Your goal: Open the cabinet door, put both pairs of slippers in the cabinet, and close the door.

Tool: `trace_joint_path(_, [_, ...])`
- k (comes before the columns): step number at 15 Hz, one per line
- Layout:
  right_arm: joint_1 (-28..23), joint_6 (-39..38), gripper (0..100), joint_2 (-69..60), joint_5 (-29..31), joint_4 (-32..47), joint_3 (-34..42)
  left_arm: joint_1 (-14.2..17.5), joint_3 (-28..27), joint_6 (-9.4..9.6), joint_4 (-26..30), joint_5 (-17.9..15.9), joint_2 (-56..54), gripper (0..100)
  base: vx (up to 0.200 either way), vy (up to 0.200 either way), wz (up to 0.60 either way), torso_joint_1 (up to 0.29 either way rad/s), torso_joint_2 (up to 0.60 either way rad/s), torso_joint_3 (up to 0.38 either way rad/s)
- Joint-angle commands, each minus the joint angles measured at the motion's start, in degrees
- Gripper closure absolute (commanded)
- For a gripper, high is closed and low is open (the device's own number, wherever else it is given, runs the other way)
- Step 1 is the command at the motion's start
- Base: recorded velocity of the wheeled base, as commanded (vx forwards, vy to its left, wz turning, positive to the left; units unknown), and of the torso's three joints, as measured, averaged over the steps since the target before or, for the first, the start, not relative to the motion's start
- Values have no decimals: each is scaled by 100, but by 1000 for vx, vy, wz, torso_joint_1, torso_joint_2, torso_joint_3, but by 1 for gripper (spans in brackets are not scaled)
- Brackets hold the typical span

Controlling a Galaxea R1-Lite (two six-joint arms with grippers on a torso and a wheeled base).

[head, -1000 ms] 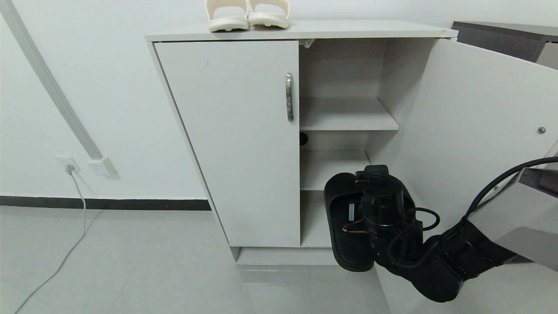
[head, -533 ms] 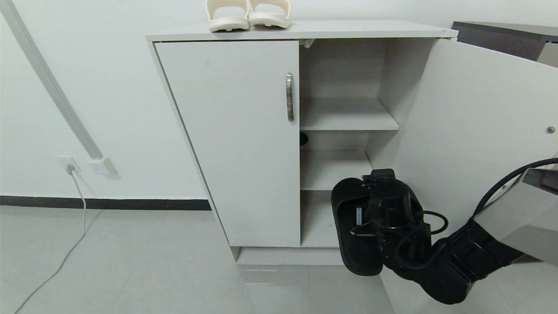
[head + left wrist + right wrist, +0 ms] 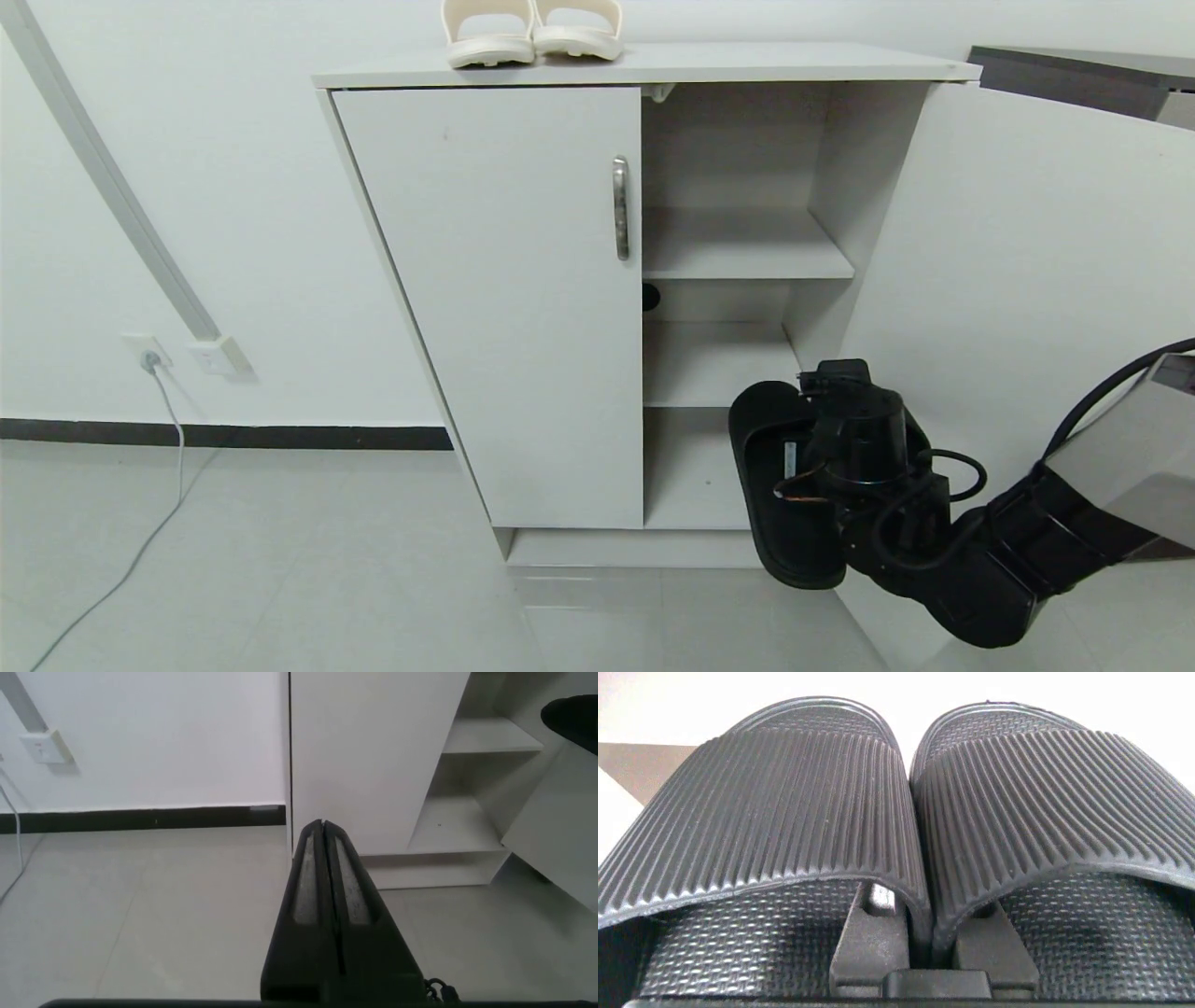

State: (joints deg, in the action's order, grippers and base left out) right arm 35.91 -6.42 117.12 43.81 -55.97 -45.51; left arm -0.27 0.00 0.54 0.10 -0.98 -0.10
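So, the step in hand seems to be the placing of the first pair: the right door (image 3: 1018,280) of the cabinet (image 3: 485,299) stands wide open, and the right gripper (image 3: 831,439) holds the black slippers (image 3: 780,485) in front of the lower opening, not yet inside. In the right wrist view one finger (image 3: 867,929) sits under each strap, and the two press the inner walls of the pair together, so this gripper is clamped on the black slippers. The pair hangs just beside the inner face of the open door and near the front edge of the bottom shelf (image 3: 686,476). The white slippers (image 3: 530,33) wait on the cabinet top, close to its front edge above the closed left door (image 3: 495,299). The left gripper (image 3: 322,873) has its fingers together on nothing and hangs over the floor (image 3: 140,915), well apart from the cabinet. I judge that the next move calls for carrying the pair away from the open door and inward, onto the bottom shelf or the middle shelf (image 3: 714,364), and only then letting the fingers part. The open room is limited: the edge of the closed left door with its handle (image 3: 620,207) is on one side, the open door on the other, and the shelf edges leave low gaps, so the pair probably must go in nearly flat.
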Motion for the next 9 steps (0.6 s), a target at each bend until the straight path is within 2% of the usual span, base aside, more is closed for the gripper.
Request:
trace_joint_path(1, [-32, 1, 100, -40, -4, -2, 16, 0, 0, -1, -1, 1, 10, 100, 0, 0, 0, 0, 0, 0])
trace_joint_path(6, [-14, -8, 100, -48, -4, -11, -2, 0, 0, -10, -1, 1, 10, 100, 0, 0, 0, 0, 0, 0])
trace_joint_path(9, [522, 106, 100, -163, -286, -187, -46, 0, 0, -1, -1, 1, 10, 100, 0, 0, 0, 0, 0, 0])
